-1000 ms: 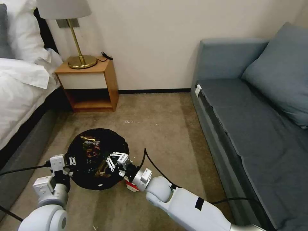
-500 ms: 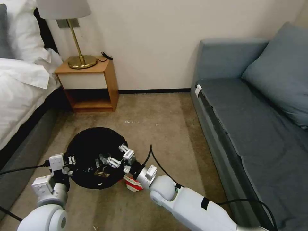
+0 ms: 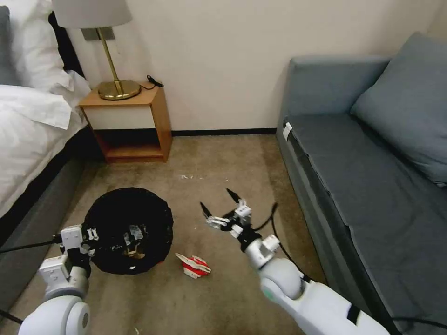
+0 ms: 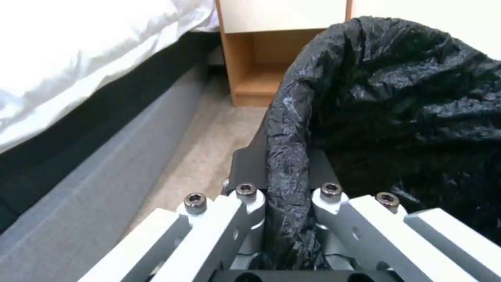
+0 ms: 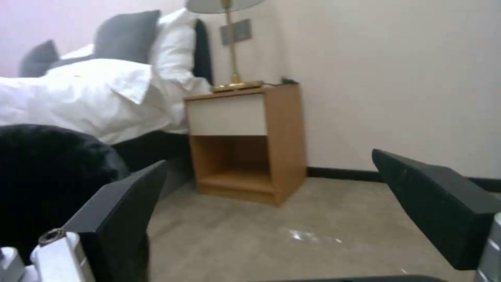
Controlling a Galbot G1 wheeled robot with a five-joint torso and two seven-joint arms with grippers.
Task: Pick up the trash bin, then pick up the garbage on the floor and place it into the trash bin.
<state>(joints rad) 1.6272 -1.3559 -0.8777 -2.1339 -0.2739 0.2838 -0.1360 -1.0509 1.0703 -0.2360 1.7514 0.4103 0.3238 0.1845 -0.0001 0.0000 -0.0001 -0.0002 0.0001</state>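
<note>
The left gripper (image 3: 95,233) is pinched tight on the rim of the trash bin (image 3: 125,204). The right gripper (image 3: 219,204) is wide open, holding nothing, above the carpet (image 3: 223,158). 1 red-and-white carton (image 3: 193,265) lies just beside the bin.

White rounded arms w/ black cables, black band on right forearm, black-tipped fingers, dark hex screws.

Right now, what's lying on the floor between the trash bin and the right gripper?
In the head view, a crushed red-and-white carton lies on the carpet between the trash bin and the open right gripper.
</note>
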